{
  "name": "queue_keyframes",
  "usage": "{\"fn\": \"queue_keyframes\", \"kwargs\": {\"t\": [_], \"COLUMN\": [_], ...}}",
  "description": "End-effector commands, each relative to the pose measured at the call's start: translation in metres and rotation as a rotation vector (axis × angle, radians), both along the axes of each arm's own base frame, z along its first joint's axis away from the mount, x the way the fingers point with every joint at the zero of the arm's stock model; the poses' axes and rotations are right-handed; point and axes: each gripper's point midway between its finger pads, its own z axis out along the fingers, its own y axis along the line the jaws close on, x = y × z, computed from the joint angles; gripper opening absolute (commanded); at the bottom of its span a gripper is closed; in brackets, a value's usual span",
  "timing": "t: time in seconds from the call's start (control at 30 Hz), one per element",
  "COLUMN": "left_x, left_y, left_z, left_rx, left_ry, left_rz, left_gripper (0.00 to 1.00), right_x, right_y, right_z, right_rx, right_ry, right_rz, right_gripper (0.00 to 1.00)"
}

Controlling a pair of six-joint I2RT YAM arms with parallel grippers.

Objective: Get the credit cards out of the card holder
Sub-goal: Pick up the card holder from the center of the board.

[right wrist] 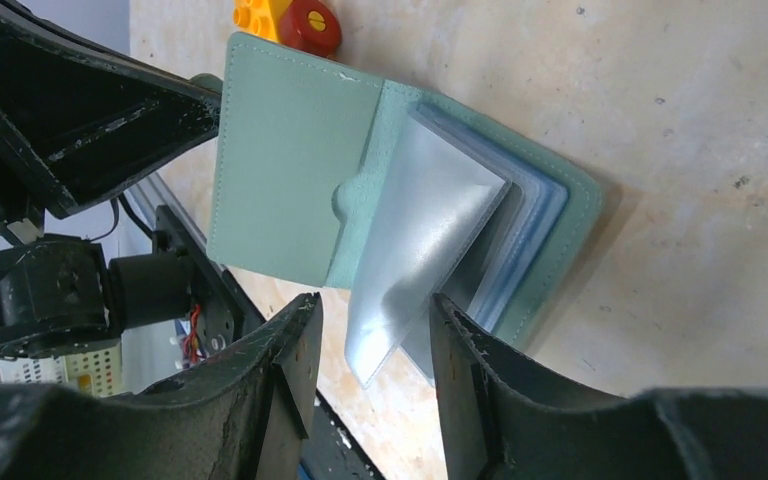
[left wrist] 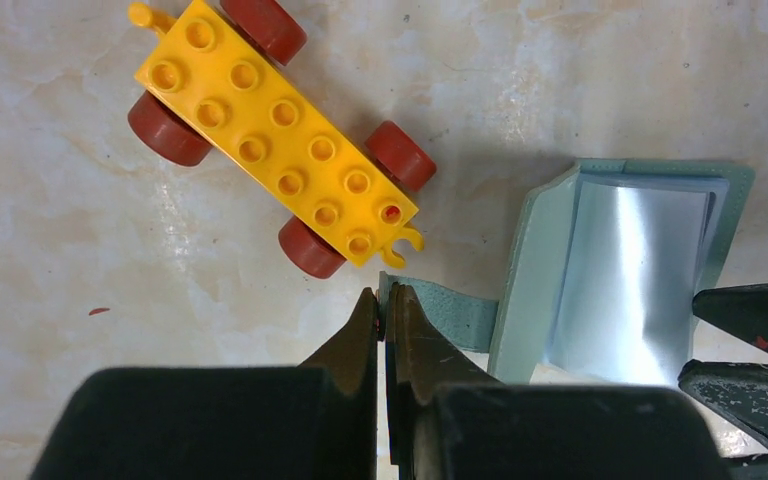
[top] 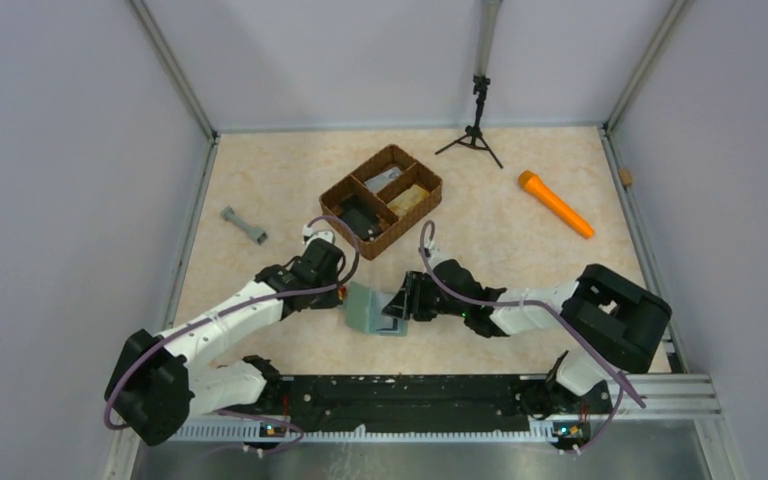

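The bench carries the card holder, spread open between both arms. Left gripper: jaws clamped on its cover edge. Right gripper: jaws apart, straddling a clear plastic sleeve; contact unclear, the cards behind are mostly hidden.

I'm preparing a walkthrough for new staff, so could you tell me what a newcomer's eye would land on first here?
The open sage-green card holder at the near middle of the table: the left gripper is shut on its flap, the right gripper open around a lifted clear plastic sleeve. Then the yellow red-wheeled toy wagon beside it, and the brown woven basket behind.
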Motion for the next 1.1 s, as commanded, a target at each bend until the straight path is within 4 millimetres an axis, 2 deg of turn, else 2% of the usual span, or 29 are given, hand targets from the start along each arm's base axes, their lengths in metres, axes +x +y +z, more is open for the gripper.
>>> {"fn": "queue_keyframes", "kwargs": {"t": [0.0, 0.23, 0.37, 0.57, 0.67, 0.87, 0.97, 1.07], "left_x": [0.006, 0.002, 0.001, -0.005, -0.008, -0.017, -0.023, -0.028], "left_y": [0.000, -0.018, -0.020, -0.033, -0.039, -0.043, -0.048, -0.054], "left_z": [0.004, -0.001, -0.001, 0.003, 0.006, 0.009, 0.010, 0.010], "left_rx": [0.040, 0.074, 0.078, -0.009, -0.070, -0.168, -0.247, -0.344], "left_ry": [-0.027, -0.039, -0.039, -0.033, -0.043, -0.047, -0.040, -0.016], "left_rz": [0.006, -0.041, -0.043, -0.082, -0.090, -0.094, -0.108, -0.121], "left_gripper": [0.00, 0.00, 0.00, 0.00, 0.03, 0.10, 0.16, 0.25], "right_x": [0.007, 0.005, 0.003, 0.001, -0.001, -0.005, -0.006, -0.007], "right_y": [0.023, 0.042, 0.054, 0.065, 0.067, 0.058, 0.052, 0.046], "right_z": [0.021, 0.034, 0.034, 0.021, 0.011, 0.008, 0.012, 0.018], "right_rx": [0.062, 0.109, 0.114, 0.096, 0.068, 0.068, 0.076, 0.083], "right_ry": [-0.041, -0.061, -0.065, -0.063, -0.053, -0.068, -0.088, -0.111], "right_rz": [0.022, 0.071, 0.097, 0.126, 0.145, 0.144, 0.141, 0.129], "right_gripper": [0.46, 0.46, 0.43, 0.38, 0.46, 0.48, 0.67, 0.78]}}
